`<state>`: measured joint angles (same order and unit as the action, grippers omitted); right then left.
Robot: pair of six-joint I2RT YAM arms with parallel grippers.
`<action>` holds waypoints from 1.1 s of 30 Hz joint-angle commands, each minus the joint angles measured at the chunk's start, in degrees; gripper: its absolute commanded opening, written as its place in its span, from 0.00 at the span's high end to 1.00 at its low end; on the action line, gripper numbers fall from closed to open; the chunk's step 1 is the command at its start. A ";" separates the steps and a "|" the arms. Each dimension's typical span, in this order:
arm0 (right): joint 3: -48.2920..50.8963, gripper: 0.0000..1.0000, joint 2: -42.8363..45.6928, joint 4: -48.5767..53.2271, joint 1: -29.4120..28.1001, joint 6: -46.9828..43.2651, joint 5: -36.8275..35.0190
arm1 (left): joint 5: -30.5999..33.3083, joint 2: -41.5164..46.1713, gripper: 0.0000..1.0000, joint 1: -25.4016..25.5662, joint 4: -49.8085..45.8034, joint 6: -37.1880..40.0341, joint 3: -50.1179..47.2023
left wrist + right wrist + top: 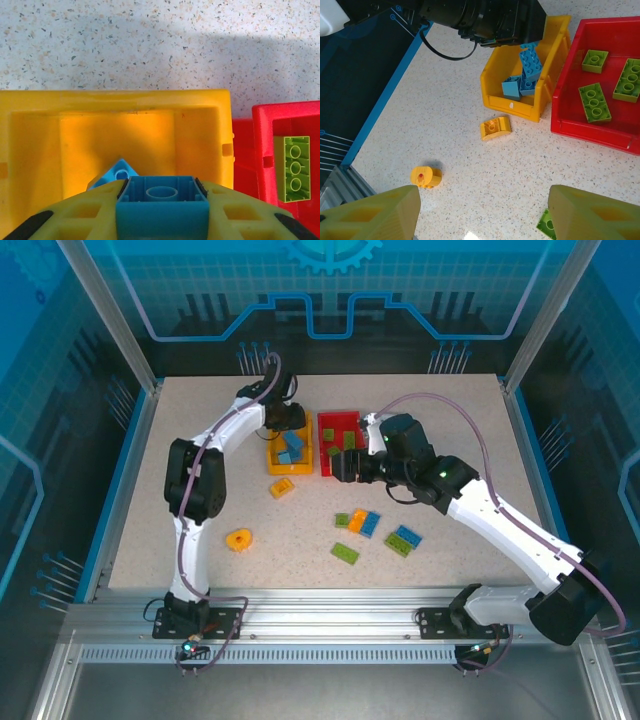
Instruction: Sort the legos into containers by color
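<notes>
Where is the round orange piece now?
Top view: the round orange piece lies on the table, left of centre, beside the left arm, nearer than the orange brick.

The table top [290,540] is seen as matt, speckled and stone-like. The yellow bin [115,97], the red bin [600,135] and the blue brick [162,215] are made of smooth plastic with a soft gloss. The frame rails [330,625] are probably brushed metal.
</notes>
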<state>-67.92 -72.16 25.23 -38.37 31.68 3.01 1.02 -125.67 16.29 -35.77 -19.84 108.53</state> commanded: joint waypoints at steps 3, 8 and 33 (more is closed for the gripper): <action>0.51 0.30 0.23 -1.15 -0.49 0.68 -0.67 | -1.57 0.66 0.47 -0.13 -2.75 -1.43 0.40; 0.40 0.30 0.27 -1.02 -0.53 0.66 -0.63 | -2.16 5.52 0.44 -0.03 -1.48 -1.83 -2.94; -1.40 0.28 -8.23 4.52 -18.10 -3.95 -13.14 | 3.85 72.88 0.47 7.19 -6.08 -16.28 -50.01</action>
<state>-68.14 -75.57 31.03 -50.22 30.65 -9.23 0.75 -60.62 23.79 -33.45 -31.11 63.05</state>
